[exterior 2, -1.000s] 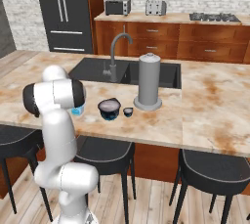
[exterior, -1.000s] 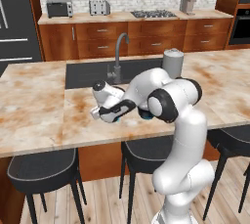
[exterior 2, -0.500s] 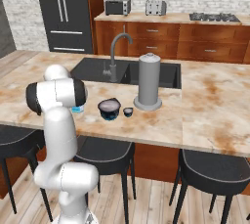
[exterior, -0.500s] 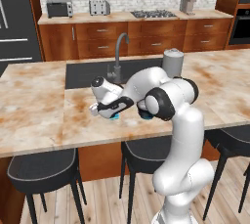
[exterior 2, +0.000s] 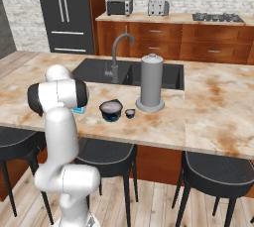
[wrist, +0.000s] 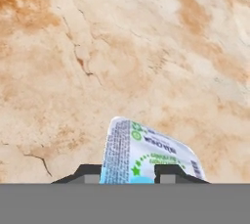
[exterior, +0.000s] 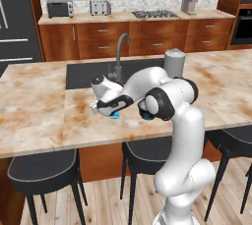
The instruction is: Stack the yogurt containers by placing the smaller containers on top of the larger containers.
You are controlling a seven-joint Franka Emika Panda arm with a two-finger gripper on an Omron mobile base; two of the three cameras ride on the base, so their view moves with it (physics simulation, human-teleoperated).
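Two dark fingertips flank the light-blue yogurt cup (wrist: pixel 146 157) at the counter's (exterior: pixel 44 121) near left; the gripper (exterior: pixel 109 110) looks half-closed around it, contact unclear. Its printed side faces up, apparently tilted. Rightward stand the navy tub (exterior 2: pixel 110 110) and tiny cup (exterior 2: pixel 130 113).

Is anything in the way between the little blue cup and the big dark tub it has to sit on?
Nothing visible. The light-blue cup sits between the gripper fingers, and bare counter runs to the navy tub.
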